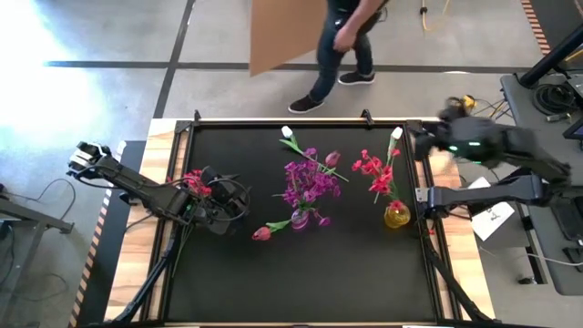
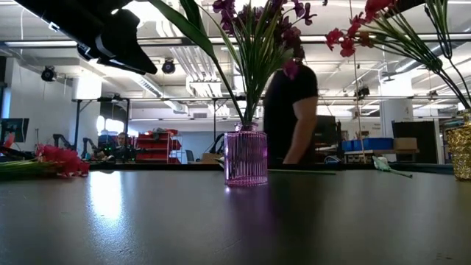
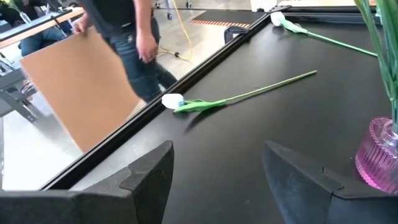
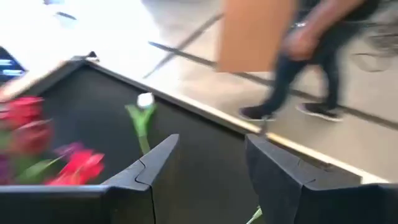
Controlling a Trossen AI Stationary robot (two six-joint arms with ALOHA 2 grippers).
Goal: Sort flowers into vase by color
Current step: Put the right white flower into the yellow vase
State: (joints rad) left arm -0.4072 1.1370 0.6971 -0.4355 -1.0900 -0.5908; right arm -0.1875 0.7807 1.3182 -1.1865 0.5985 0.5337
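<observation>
Looking straight down, the black worktop (image 1: 301, 273) holds two vases. At the centre stands the ribbed pink-purple vase (image 2: 246, 156), packed with magenta flowers (image 1: 308, 180). Over at three o'clock from it sits the yellow vase (image 1: 396, 216), carrying the red flowers (image 1: 375, 173).

Loose stems lie flat on the worktop. A white bud (image 3: 173, 100) on its green stem lies near the twelve o'clock edge, a second white bud (image 1: 395, 134) near the one o'clock corner. A pink tulip (image 1: 262, 233) stands in the pink-purple vase, leaning out over its nine o'clock side. A bunch of red-pink flowers (image 1: 194, 182) lies at the nine o'clock side.

The left end effector (image 1: 225, 202) sits right beside that bunch, well above the worktop, fingers (image 3: 152, 171) spread wide with nothing between them. The right end effector (image 4: 208, 158) is up by the one o'clock corner, fingers apart and empty.

Beyond the twelve o'clock edge, a person (image 1: 348, 46) walks past carrying a cardboard sheet (image 1: 284, 32).
</observation>
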